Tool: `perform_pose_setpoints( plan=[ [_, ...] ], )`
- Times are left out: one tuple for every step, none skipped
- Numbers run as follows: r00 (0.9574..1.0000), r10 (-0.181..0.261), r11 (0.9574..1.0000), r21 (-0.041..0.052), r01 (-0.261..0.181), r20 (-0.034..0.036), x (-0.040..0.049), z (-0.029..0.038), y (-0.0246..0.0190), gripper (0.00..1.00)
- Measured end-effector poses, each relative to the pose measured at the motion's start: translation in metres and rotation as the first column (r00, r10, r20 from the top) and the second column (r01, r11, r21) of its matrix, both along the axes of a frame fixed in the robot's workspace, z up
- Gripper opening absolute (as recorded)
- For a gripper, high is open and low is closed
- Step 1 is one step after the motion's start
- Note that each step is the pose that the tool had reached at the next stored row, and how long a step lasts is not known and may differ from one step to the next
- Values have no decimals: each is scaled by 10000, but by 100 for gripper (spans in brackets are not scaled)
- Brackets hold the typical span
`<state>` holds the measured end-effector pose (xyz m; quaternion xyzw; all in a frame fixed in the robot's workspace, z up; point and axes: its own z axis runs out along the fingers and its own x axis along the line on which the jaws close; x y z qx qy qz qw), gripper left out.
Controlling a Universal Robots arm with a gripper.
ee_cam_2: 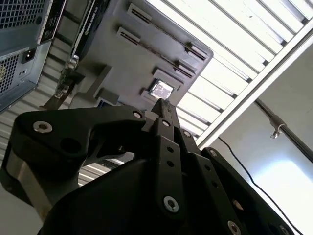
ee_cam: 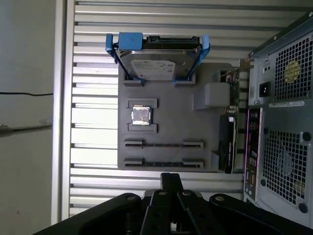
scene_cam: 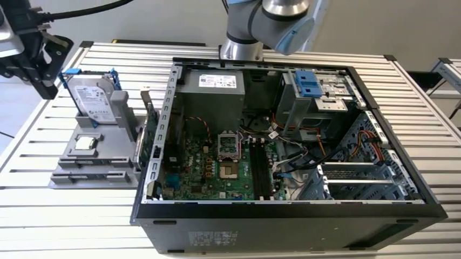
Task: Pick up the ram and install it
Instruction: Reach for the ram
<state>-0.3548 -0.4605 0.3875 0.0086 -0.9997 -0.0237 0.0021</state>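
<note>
My black gripper (scene_cam: 47, 90) hangs at the exterior view's far left, above the slatted table and just left of the grey parts holder (scene_cam: 86, 178). Its fingers meet at one tip in both wrist views (ee_cam_2: 161, 104) (ee_cam: 171, 177), and I see nothing between them. The holder's two narrow slots (ee_cam: 164, 145) lie just ahead of the tip; each shows a thin dark line. The ram is those lines, sticks seen edge-on. The motherboard's long black slots (scene_cam: 260, 167) lie inside the open computer case (scene_cam: 288, 208).
The holder carries a silver hard drive in a blue frame (scene_cam: 92, 100), a square processor chip (scene_cam: 85, 143) and a green expansion card (scene_cam: 150, 135) on its case-side edge. The arm's base (scene_cam: 241, 46) stands behind the case. Cables and drive bays fill the case's right half.
</note>
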Motion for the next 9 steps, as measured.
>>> perform_pose_setpoints(
  plan=[
    [10000,1,10000,0,-1,0,0,0,-11,0],
    [10000,0,10000,0,0,1,0,0,-23,0],
    [10000,1,10000,0,-1,0,0,0,-34,0],
    [10000,0,10000,0,0,0,0,0,-45,0],
    [10000,0,10000,0,0,1,0,0,-56,0],
    [10000,0,10000,0,0,-1,0,0,-68,0],
    [10000,0,10000,0,0,0,0,-1,-81,0],
    [10000,0,10000,0,0,0,0,-1,-90,0],
    [10000,-1,10000,0,1,1,-1,-1,-90,0]
  ],
)
